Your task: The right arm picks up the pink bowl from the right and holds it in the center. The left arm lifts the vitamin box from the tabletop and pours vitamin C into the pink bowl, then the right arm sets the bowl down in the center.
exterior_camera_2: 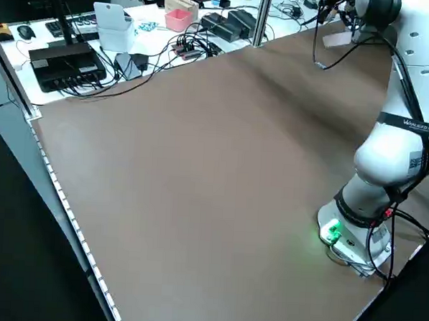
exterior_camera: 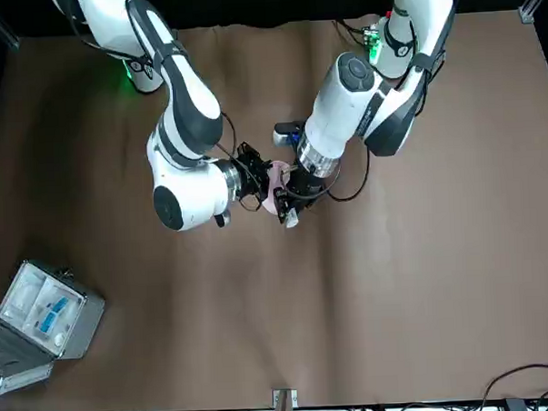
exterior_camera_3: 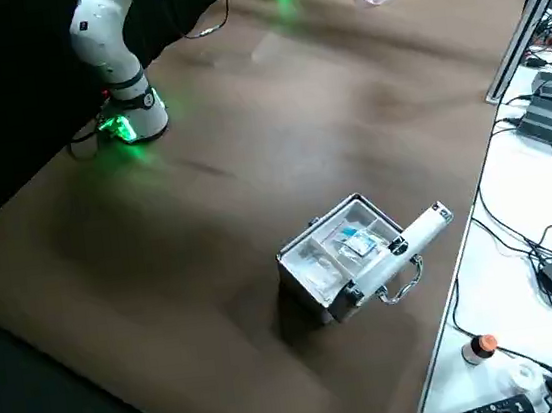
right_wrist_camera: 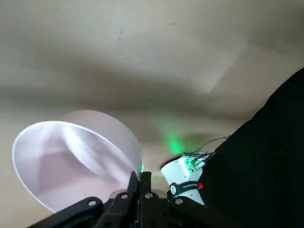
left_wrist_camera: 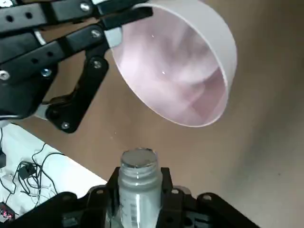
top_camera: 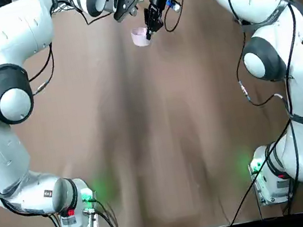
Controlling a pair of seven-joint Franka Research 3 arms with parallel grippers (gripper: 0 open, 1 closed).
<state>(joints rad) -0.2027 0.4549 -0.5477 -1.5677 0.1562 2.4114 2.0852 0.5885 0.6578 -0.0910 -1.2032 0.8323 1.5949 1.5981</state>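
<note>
The pink bowl (top_camera: 139, 35) hangs tilted above the brown tabletop (top_camera: 155, 136), far out in the middle. My right gripper (right_wrist_camera: 140, 178) is shut on the pink bowl's (right_wrist_camera: 71, 161) rim, which it pinches between its fingers (left_wrist_camera: 111, 26). Close beside the pink bowl (left_wrist_camera: 180, 71), my left gripper (left_wrist_camera: 138, 183) is shut on the vitamin box (left_wrist_camera: 138, 166), a small white container whose round mouth points toward the bowl across a short gap. In the front view both grippers meet at the pink bowl (exterior_camera: 275, 189), the right gripper (exterior_camera: 255, 177) on one side and the left gripper (exterior_camera: 296, 191) on the other.
A grey metal case (exterior_camera: 38, 320) lies open with blue-white contents near the table's far corner on my right side, also in the right side view as the metal case (exterior_camera_3: 348, 258). Cables and devices crowd a white bench (exterior_camera_2: 98, 39) beyond the table's edge.
</note>
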